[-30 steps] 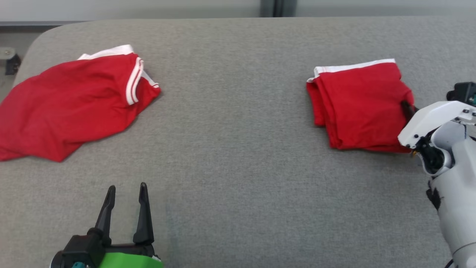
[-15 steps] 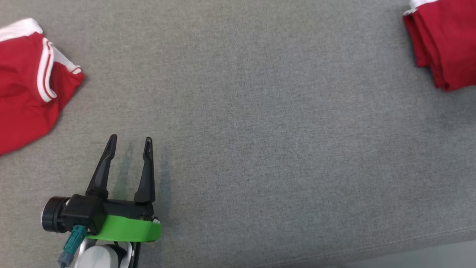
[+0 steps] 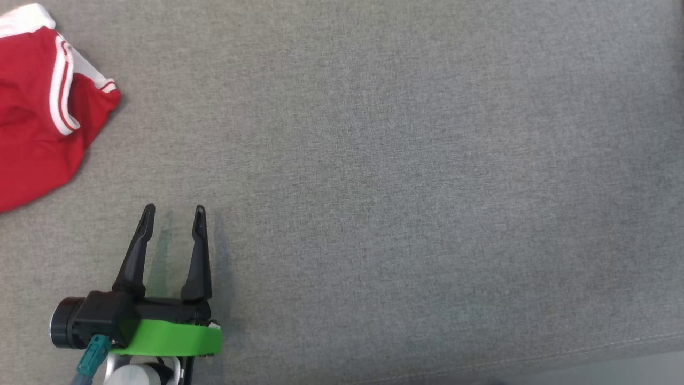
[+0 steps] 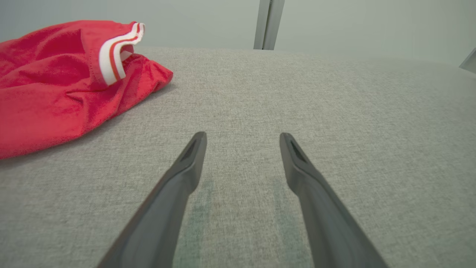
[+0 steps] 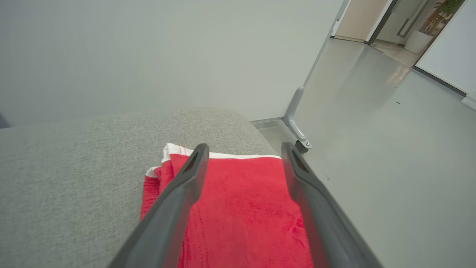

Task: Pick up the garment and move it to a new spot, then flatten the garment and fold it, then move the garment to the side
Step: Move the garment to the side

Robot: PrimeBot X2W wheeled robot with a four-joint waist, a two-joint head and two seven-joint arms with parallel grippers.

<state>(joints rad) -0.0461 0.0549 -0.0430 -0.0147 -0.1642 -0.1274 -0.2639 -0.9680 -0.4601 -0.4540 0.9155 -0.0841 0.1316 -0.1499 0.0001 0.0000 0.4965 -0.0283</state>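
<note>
Though partly off-frame, folded garment [image 5: 241, 208]

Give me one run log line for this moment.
left pincer: open, empty | right pincer: open, over folded red garment | second red garment: crumpled, ahead-left of left pincer

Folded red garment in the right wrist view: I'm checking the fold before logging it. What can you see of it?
The folded red garment is soft knit-looking fabric with a white band along its far edge. It lies flat, layers stacked at the view's left, near the corner of the grey upholstered surface. The right gripper stands open over it; contact cannot be told.
</note>
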